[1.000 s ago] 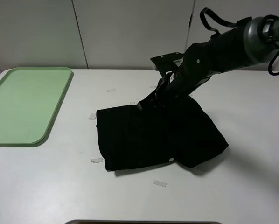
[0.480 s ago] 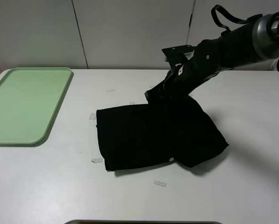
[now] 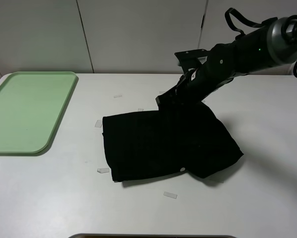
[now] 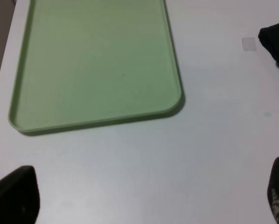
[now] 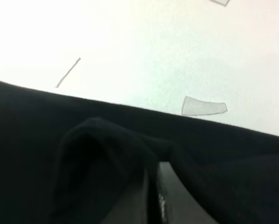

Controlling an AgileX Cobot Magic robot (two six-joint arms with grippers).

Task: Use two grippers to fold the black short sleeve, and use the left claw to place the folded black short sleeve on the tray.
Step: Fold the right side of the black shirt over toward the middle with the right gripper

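Observation:
The black short sleeve [image 3: 168, 144] lies folded into a rough rectangle at the middle of the white table. My right gripper [image 3: 162, 102] reaches in from the upper right and sits at the shirt's far edge. In the right wrist view its fingers [image 5: 151, 198] are shut, with a raised fold of the black cloth [image 5: 97, 154] bunched at their tips. The pale green tray [image 3: 24, 109] lies bare at the far left. My left gripper [image 4: 146, 198] is open wide over the bare table near the tray [image 4: 97, 60], its fingertips [image 4: 13, 198] far apart and holding nothing. A corner of the shirt [image 4: 275, 41] shows at that view's edge.
Small clear tape pieces lie around the shirt [image 3: 98, 123], [image 3: 103, 170], [image 3: 170, 195], and one [image 5: 204, 106] just beyond its far edge. A pale wall stands behind the table. The left arm is out of the exterior view.
The right gripper has moved a little to the right at the shirt's far edge, staying shut. The left gripper has stayed open.

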